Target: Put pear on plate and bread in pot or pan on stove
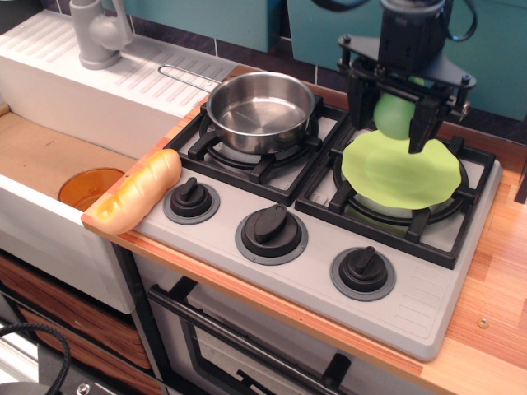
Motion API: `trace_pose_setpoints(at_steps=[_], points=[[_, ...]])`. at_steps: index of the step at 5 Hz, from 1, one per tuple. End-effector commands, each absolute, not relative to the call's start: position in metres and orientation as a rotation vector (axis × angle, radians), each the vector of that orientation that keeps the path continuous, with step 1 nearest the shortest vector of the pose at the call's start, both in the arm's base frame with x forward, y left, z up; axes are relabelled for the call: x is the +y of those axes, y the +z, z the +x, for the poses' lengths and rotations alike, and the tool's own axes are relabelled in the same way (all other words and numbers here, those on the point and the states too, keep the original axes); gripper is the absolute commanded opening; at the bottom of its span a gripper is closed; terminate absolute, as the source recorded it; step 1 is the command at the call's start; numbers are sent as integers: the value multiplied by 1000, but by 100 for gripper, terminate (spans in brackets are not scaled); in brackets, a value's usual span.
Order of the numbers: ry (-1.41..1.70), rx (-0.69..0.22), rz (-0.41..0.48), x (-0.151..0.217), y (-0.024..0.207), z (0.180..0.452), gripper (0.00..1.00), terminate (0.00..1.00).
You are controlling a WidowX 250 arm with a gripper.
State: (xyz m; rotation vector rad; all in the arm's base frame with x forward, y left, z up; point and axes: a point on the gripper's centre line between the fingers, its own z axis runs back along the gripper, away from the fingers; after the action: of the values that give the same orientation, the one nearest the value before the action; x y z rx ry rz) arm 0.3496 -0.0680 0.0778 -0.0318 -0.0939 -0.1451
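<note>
A grey toy stove (pixel 272 271) fills the middle of the view, set into a wooden counter (pixel 502 271), with black grates over two burners and three black round knobs (pixel 271 230) along its front edge. To its left lies a white sink unit with a ribbed drainboard (pixel 99 78), a grey tap (pixel 97 31) at the back, and a tan basin below in which an orange round dish (pixel 89 188) rests. On the left burner sits the shiny steel pan (pixel 260 111), empty, its thin wire-loop handle reaching back and left over the drainboard. On the right burner lies the lime-green plate (pixel 401 169), flat on the grate. The black robot arm comes down from the top edge over the far side of that plate, and its gripper (pixel 394 115) has its two dark fingers closed around the light-green pear (pixel 394 116), which hangs between them just above the plate's rear rim; whether the pear touches the plate cannot be told. The bread (pixel 134 192), a pale tan baguette with orange-brown ends, lies slantwise on the counter's left front corner, just beside the leftmost knob and overhanging the basin edge, well apart from the pan.
</note>
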Motion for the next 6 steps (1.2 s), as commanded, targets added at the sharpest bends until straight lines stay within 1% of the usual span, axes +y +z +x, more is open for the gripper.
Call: trace_pose_setpoints(at_steps=[1, 2, 3, 4, 5, 6], points=[[-138, -167, -76, -75, 65, 365, 0, 0], [-126, -170, -72, -80, 61, 357, 100, 0], [-116, -158, -61, -82, 67, 349, 100, 0], [-114, -130, -50, -81, 85, 342, 100, 0], [-111, -82, -26, -77, 115, 337, 100, 0], [-119, -46, -10, -72, 134, 338, 100, 0]])
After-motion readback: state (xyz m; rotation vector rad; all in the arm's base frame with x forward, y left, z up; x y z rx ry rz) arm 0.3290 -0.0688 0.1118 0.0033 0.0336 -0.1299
